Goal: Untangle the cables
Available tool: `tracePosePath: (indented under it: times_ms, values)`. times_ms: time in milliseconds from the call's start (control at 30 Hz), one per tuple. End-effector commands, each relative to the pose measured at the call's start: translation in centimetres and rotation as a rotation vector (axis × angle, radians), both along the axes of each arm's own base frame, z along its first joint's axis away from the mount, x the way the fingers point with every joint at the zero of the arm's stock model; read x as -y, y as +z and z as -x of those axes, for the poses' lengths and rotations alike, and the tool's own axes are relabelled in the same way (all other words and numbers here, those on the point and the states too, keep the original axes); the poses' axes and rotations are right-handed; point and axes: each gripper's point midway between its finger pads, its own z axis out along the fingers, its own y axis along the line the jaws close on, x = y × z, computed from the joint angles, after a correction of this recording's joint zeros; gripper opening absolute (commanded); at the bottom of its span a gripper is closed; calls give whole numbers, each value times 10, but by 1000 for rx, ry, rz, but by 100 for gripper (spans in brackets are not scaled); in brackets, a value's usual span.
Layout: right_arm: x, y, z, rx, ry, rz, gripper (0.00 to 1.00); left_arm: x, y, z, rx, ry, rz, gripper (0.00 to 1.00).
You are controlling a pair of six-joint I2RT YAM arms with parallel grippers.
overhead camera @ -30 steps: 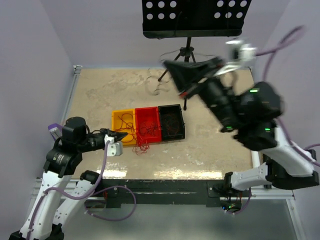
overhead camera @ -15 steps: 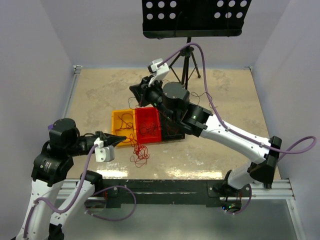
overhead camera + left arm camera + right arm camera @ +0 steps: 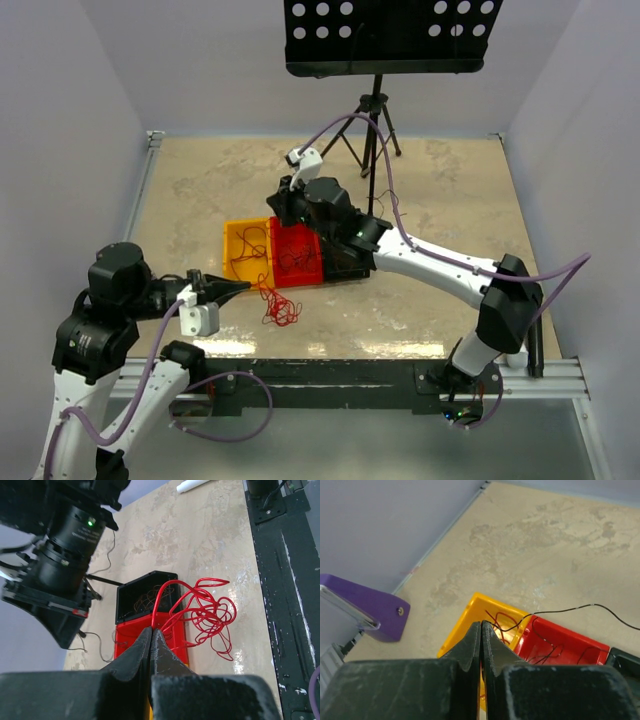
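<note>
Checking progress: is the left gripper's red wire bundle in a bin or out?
Out: the bundle is over bare table, in front of the bins.

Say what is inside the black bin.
Thin dark cables lie curled in the black bin; red cable loops in front hide part of its floor.

Lilac walls (image 3: 60, 120) enclose a mottled beige table (image 3: 200, 180), a black music stand (image 3: 390, 50) behind.

3 bins (image 3: 298, 281) in row, table (image 3: 200, 190) ctr, cables (image 3: 282, 308) just in front
</note>
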Motion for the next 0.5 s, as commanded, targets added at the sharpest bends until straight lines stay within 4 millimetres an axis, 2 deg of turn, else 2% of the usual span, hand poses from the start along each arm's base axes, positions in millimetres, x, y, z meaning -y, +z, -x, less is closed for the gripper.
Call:
tracePosePath:
  times_ms: [0, 167, 300, 467]
  values:
    - [3, -5, -6, -6, -16, -45, 0, 3, 17, 11, 41, -46, 29, 0]
    - [4, -43, -7, -59, -23, 6, 0, 3, 25, 10, 56, -42, 41, 0]
    - [13, -75, -11, -117, -86, 56, 0, 3, 39, 11, 89, -36, 62, 0]
    - [33, -93, -12, -151, -177, 73, 0, 3, 54, 14, 110, -37, 86, 0]
